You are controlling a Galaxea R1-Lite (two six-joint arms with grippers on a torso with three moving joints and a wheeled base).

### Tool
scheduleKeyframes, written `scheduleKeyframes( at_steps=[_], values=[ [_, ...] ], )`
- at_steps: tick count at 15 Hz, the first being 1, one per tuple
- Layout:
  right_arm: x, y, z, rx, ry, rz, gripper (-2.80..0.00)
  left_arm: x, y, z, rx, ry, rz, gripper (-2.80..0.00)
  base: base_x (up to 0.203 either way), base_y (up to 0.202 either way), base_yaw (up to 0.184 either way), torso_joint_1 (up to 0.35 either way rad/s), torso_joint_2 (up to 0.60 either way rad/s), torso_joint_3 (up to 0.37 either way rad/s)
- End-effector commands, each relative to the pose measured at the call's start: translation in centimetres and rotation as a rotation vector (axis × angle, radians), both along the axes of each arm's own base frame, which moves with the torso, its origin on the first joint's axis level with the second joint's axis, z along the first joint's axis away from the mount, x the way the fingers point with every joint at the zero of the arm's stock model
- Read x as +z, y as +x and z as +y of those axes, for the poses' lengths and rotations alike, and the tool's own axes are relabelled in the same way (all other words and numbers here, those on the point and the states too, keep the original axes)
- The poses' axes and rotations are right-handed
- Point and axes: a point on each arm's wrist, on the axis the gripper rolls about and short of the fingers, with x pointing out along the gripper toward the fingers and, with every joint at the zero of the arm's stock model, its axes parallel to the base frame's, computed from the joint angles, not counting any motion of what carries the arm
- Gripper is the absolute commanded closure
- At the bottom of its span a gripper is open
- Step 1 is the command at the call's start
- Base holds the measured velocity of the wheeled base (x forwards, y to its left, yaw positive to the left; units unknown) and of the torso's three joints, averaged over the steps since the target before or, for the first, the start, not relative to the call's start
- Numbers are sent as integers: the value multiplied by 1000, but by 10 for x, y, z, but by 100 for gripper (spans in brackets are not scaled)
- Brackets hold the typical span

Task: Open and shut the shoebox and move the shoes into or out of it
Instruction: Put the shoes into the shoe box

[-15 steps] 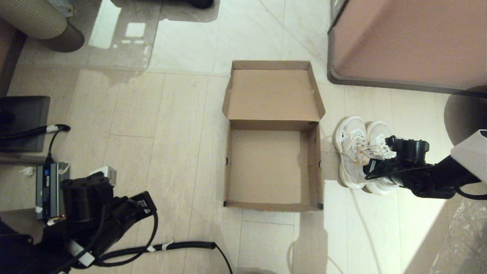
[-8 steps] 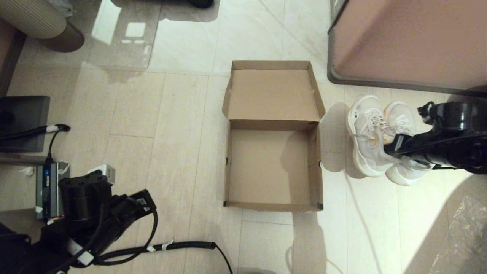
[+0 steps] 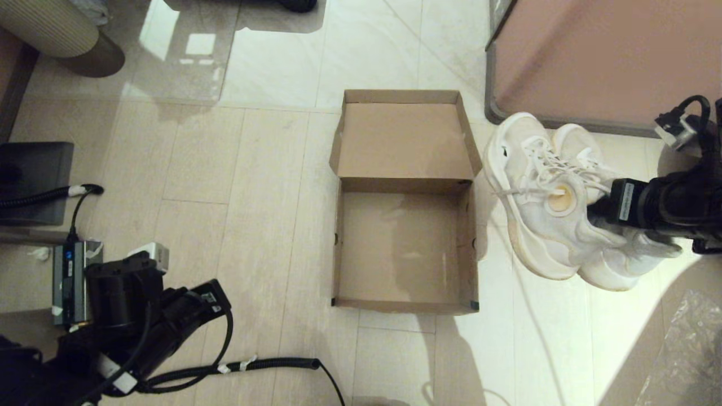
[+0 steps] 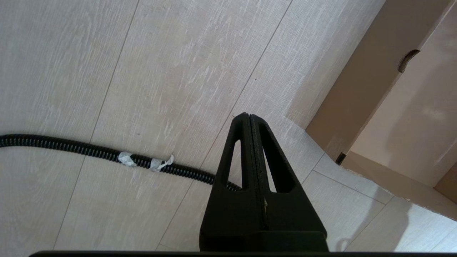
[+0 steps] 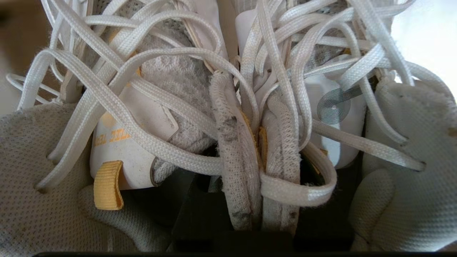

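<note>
The brown cardboard shoebox (image 3: 467,248) stands open on the floor in the middle of the head view, nothing inside it, its hinged lid (image 3: 405,141) laid back on the far side. The pair of white lace-up shoes (image 3: 541,197) hangs to the right of the box, off the floor. My right gripper (image 3: 599,204) is shut on them. In the right wrist view the two inner collars of the shoes (image 5: 228,142) are pressed together between the jaws of the right gripper (image 5: 255,171). My left gripper (image 4: 249,119) is parked low at the left, shut on nothing, near a box corner (image 4: 357,107).
A large pink-brown piece of furniture (image 3: 609,62) stands just beyond the shoes at the back right. A black coiled cable (image 3: 265,365) runs across the floor in front of the box. A power unit (image 3: 70,276) lies at the left, clear plastic (image 3: 688,349) at the lower right.
My right gripper has lifted the pair of shoes off the floor; they now hang higher and tilted, still beside the box's right wall. The left arm has not moved.
</note>
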Motion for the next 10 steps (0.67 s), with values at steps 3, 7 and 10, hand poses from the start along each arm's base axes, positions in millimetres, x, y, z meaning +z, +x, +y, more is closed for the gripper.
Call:
scheduleKeyframes(
  at_steps=[3, 7, 10],
  values=[
    [3, -35, 64, 129, 23, -20, 0, 3, 3, 0, 6, -2, -18, 0, 0, 0, 0, 0, 0, 0],
    [-35, -23, 114, 101, -20, 56, 0, 3, 2, 1, 25, 5, -19, 0, 0, 0, 0, 0, 0, 0],
    [-61, 0, 136, 77, -31, 47, 0, 1, 3, 0, 24, 9, -9, 0, 0, 0, 0, 0, 0, 0]
  ],
)
